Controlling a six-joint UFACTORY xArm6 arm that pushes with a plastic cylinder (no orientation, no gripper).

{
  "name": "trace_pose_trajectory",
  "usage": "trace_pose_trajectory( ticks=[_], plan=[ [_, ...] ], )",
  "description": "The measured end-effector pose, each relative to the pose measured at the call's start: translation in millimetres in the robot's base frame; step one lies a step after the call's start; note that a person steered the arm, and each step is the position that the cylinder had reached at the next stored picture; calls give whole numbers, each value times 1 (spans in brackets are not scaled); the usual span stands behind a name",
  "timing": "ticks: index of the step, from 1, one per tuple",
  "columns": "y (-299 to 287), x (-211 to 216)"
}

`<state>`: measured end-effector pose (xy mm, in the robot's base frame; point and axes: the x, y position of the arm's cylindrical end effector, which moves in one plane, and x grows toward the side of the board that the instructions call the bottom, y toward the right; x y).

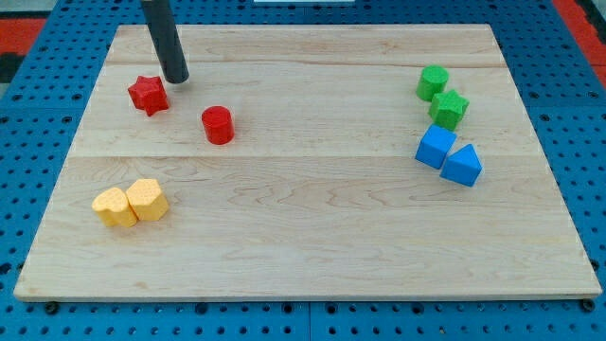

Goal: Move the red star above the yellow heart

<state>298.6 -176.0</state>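
Observation:
The red star [149, 95] lies near the board's upper left. My tip [176, 79] rests on the board just up and right of the star, close to it but apart. The yellow heart [115, 207] lies at the lower left, well below the star, touching a yellow hexagon-like block [148, 200] on its right. A red cylinder [218, 124] stands to the right of the star and slightly lower.
On the view's right are a green cylinder [433, 82], a green star [449, 109], a blue cube [436, 147] and a blue triangular block [462, 166], clustered together. The wooden board [303, 246] sits on a blue pegboard.

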Motion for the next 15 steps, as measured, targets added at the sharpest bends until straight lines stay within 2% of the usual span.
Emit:
trace_pose_trajectory(
  ticks=[1,3,6,9,10,11,15],
  plan=[
    [-10,-1],
    [-36,31],
    [-36,41],
    [-13,56],
    [-50,61],
    [-60,50],
    [-40,138]
  ],
)
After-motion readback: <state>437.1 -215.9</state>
